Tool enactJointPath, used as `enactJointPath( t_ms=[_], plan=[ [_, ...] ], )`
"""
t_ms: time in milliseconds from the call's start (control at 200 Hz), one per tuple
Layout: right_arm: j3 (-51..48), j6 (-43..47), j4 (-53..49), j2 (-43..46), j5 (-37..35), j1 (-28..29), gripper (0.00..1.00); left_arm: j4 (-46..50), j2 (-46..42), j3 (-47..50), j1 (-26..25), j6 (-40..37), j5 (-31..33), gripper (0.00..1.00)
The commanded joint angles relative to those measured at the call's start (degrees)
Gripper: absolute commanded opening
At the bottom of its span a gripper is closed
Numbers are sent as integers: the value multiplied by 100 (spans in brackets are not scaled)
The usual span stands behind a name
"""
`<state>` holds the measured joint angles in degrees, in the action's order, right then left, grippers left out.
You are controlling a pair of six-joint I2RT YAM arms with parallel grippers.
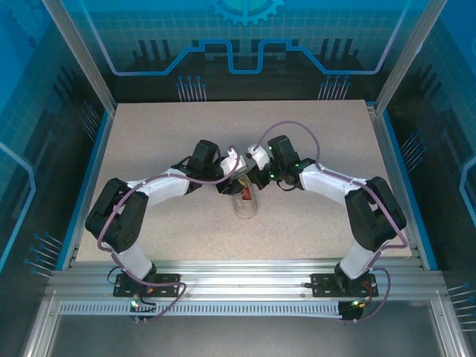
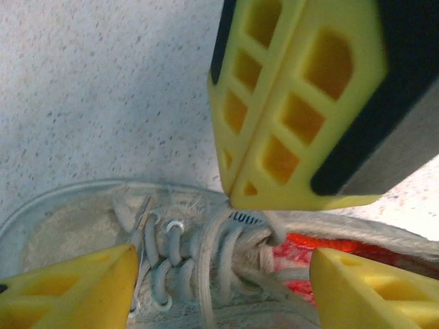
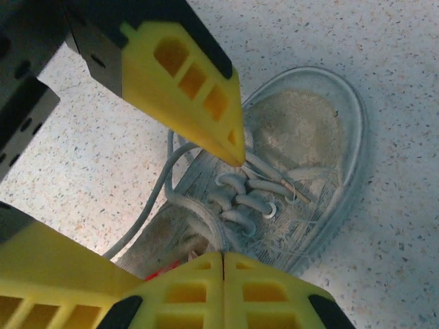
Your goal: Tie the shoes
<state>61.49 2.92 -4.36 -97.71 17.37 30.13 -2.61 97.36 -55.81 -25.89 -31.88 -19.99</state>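
Note:
A small whitish-grey sneaker (image 1: 244, 207) lies on the table between both arms, toe cap (image 3: 302, 130) pointing away from the right wrist camera. Its red patch (image 2: 322, 247) shows inside the opening. My left gripper (image 2: 223, 281) is open, one yellow finger on either side of the laced part. My right gripper (image 3: 223, 264) is shut just above the tongue, and a white lace strand (image 3: 206, 219) runs up into its closed tips. Seen from the left wrist, the right gripper (image 2: 233, 199) hangs over the tongue. Another lace strand (image 3: 140, 209) trails loose onto the table.
The speckled beige table (image 1: 149, 149) is bounded by blue side walls and an aluminium rail (image 1: 238, 286) at the near edge. Both arms bend inward and meet at the table's middle, wrists close together.

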Motion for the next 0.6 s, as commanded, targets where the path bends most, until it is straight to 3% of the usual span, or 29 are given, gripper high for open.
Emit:
enactJointPath(
  t_ms=[0,200,595],
  plan=[
    [340,-262,205,-244,172,-69,0,44,111,-253,31,70,550,66],
    [640,-410,282,-591,311,-62,0,305,348,-596,105,240,936,63],
    [818,-453,236,-837,296,-69,0,877,146,-803,538,701,95,72]
  ],
)
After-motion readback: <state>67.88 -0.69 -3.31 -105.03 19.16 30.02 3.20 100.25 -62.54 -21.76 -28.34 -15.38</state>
